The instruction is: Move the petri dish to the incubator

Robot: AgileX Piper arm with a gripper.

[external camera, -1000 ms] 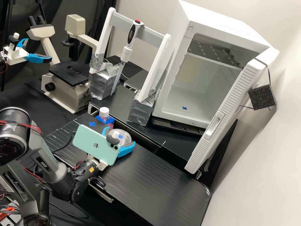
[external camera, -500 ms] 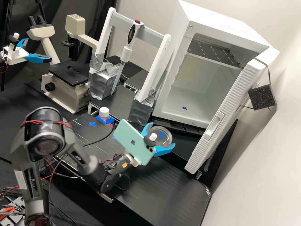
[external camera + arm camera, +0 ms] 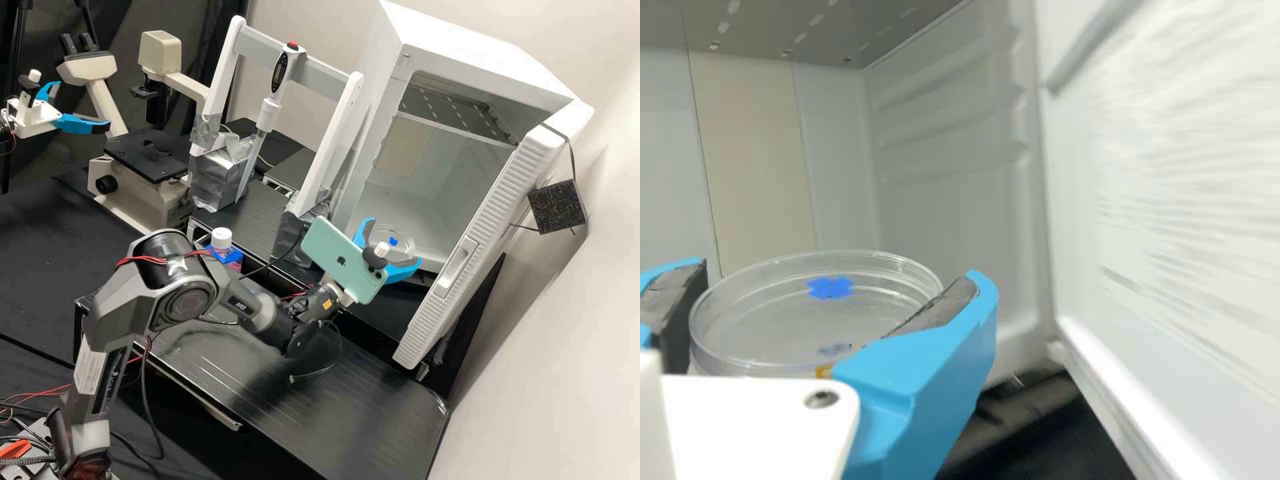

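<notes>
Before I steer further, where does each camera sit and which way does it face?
High view: fixed off the arm, looking forward and down on the bench and incubator; it shows the dark grey arm and its gripper.
Wrist view: on the arm's wrist, facing into the incubator beside its open door; it shows the gripper's blue fingers.
Shared: the gripper holding the petri dish, incubator interior and door.

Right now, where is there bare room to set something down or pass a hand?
The black bench is bare from beneath the arm to its rounded corner near the open door. It is crowded at the incubator's mouth, where the gripper holds the petri dish, and around the bottle.
</notes>
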